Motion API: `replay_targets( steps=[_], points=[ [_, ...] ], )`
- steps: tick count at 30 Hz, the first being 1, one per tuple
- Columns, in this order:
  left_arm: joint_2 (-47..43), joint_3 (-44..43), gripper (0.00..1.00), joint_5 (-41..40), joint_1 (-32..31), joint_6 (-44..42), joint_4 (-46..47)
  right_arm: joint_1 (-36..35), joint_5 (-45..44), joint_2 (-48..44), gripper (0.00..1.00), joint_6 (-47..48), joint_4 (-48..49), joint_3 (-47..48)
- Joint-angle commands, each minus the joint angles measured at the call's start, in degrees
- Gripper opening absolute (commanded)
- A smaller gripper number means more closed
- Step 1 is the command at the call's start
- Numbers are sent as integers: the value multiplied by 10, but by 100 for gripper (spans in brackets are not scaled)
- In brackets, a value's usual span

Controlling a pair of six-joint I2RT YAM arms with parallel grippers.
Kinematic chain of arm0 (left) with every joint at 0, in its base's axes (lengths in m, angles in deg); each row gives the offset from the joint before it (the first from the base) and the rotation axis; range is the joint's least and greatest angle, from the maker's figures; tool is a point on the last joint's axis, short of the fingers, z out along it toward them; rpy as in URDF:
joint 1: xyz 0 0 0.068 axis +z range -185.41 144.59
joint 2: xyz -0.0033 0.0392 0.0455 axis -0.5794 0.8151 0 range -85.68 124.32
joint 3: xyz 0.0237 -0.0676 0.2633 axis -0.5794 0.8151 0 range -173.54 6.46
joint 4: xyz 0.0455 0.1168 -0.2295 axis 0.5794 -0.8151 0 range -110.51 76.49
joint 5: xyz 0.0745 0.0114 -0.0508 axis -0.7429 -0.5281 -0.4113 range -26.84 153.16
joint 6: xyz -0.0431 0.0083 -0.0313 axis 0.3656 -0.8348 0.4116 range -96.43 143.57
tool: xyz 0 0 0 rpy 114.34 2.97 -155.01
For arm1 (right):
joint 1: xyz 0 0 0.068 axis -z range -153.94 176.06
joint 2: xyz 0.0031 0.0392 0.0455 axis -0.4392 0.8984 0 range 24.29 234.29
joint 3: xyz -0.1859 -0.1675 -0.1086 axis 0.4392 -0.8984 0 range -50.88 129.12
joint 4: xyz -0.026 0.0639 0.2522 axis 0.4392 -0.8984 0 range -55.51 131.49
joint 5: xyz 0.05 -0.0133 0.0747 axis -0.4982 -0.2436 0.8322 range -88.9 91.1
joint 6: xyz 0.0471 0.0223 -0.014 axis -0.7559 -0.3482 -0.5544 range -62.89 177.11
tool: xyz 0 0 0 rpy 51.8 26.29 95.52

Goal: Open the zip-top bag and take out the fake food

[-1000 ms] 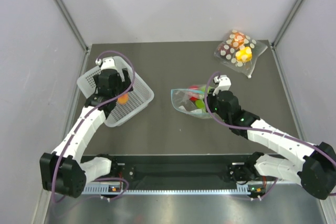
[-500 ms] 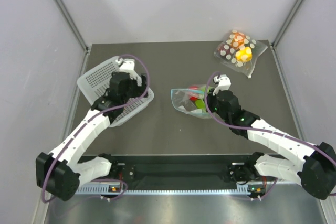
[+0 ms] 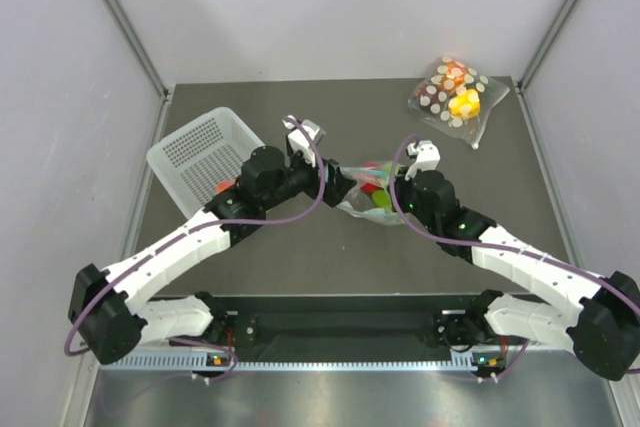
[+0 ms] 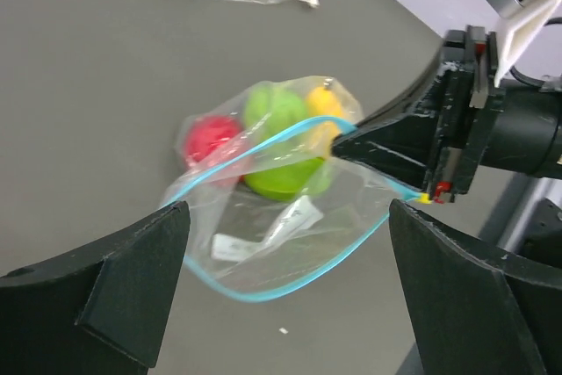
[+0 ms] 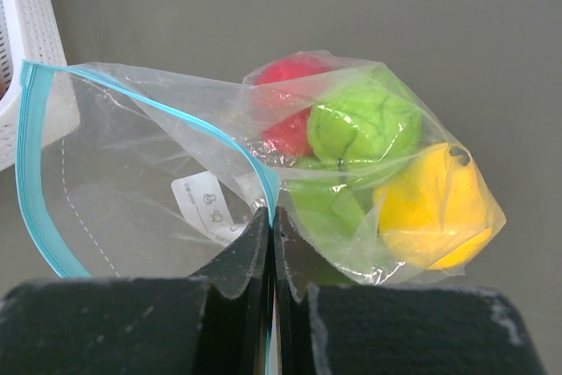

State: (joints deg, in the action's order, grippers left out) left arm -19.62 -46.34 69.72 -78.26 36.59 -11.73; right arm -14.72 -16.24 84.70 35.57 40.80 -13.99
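The left gripper (image 3: 338, 185), which hung over the white basket (image 3: 195, 147) at the far left of the table (image 3: 300, 257) a second ago, has swung right across the mat and now sits at the mouth of the zip-top bag (image 3: 366, 199). Its jaws are spread wide and hold nothing; the wrist view shows the bag's teal-edged opening lying between the two fingers, not touching either. The right gripper (image 3: 400, 193) has not moved: its fingers stay pressed together on the near lip of the bag, pinching the plastic beside the zip strip and holding the mouth agape. The bag remains in the middle of the table, slightly right of centre, with the fake food (image 5: 360, 125) still inside: red, green and yellow pieces bunched at the closed end. A small spot of orange shows in the basket. The polka-dot bag (image 3: 452, 92) lies unmoved at the far right corner.
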Motion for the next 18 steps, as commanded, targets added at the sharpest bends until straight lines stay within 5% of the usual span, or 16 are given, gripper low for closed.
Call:
replay_targets(
  steps=[1,18],
  points=[
    [36,9,99,74,-11,29,96,-9,-6,-12,0,4,9,35],
    [250,-22,90,110,-47,34,175,-10,25,-40,0,-13,9,36]
  ],
)
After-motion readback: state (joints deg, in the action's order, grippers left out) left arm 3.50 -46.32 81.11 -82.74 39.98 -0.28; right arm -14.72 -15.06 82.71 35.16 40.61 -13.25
